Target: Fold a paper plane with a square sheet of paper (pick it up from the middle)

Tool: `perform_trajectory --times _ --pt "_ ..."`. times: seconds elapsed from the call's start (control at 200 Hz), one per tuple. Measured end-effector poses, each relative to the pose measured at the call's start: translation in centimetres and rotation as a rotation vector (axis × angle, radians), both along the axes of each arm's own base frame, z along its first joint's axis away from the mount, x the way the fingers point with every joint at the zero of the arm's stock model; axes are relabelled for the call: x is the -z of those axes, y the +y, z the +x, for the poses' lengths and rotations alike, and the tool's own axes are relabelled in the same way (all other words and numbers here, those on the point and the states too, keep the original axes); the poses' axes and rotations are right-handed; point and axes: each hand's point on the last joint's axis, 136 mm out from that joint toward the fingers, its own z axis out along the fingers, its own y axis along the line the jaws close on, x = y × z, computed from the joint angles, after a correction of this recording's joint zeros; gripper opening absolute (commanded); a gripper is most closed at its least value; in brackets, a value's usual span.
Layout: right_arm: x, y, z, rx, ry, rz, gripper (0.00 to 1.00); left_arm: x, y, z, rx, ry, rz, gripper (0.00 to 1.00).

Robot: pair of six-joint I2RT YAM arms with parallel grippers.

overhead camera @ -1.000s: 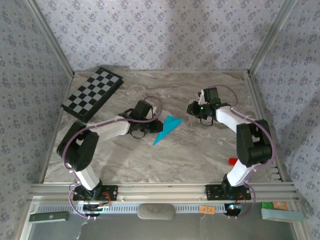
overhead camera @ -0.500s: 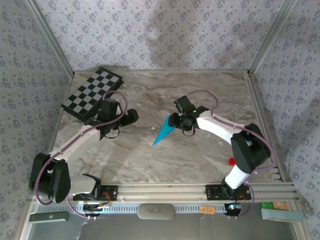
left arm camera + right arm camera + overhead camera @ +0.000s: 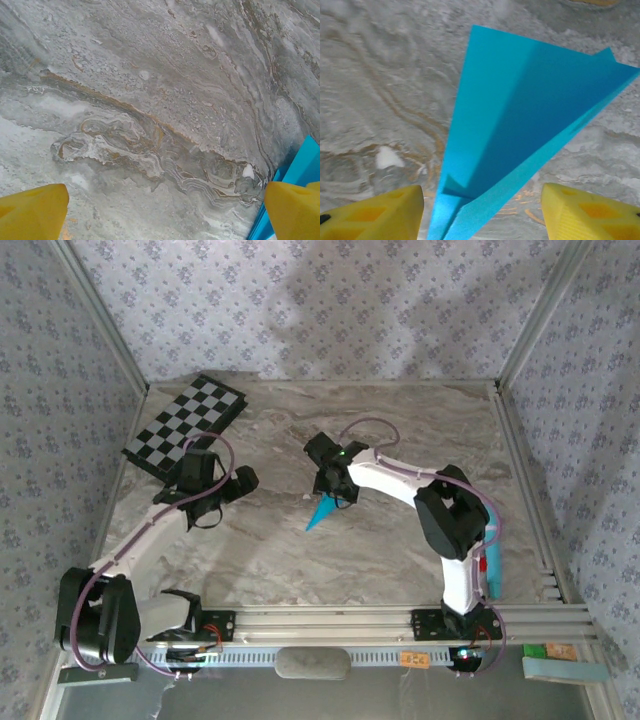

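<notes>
The square sheet of paper lies on the marble table as a narrow turquoise paper plane (image 3: 318, 514), its nose toward the near side. My right gripper (image 3: 333, 486) hovers over its wide end. In the right wrist view the paper plane (image 3: 520, 115) runs between the two yellow fingers (image 3: 375, 212), which stand apart on either side without touching it; the right gripper (image 3: 482, 215) is open. My left gripper (image 3: 243, 480) sits left of the plane, open over bare marble (image 3: 165, 215). An edge of the paper plane (image 3: 306, 165) shows beside its right finger (image 3: 295, 210).
A black-and-white checkerboard (image 3: 185, 422) lies at the back left, close behind the left arm. A long pale teal bar (image 3: 492, 565) lies near the right arm's base. Metal frame rails (image 3: 520, 455) border the table's sides.
The left gripper let go, opened and drew back left from the paper. The right arm swung left over the plane's wide end and opened its jaws.
</notes>
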Motion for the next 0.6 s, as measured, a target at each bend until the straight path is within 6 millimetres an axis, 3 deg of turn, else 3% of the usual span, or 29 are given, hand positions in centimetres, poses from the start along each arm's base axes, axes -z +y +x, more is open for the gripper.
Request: perform_trajectory --times 0.205,0.455,0.6 --pt "0.6 -1.7 -1.1 0.061 0.045 -0.061 0.49 0.0 -0.1 -0.1 0.015 -0.002 0.002 1.00" --pt "0.6 -2.1 -1.1 0.098 0.052 -0.065 0.34 0.1 -0.2 -0.1 0.017 0.002 0.001 1.00" --pt "0.6 -2.0 -0.8 0.106 0.055 -0.045 0.33 0.1 -0.2 -0.1 0.017 0.003 0.001 1.00"
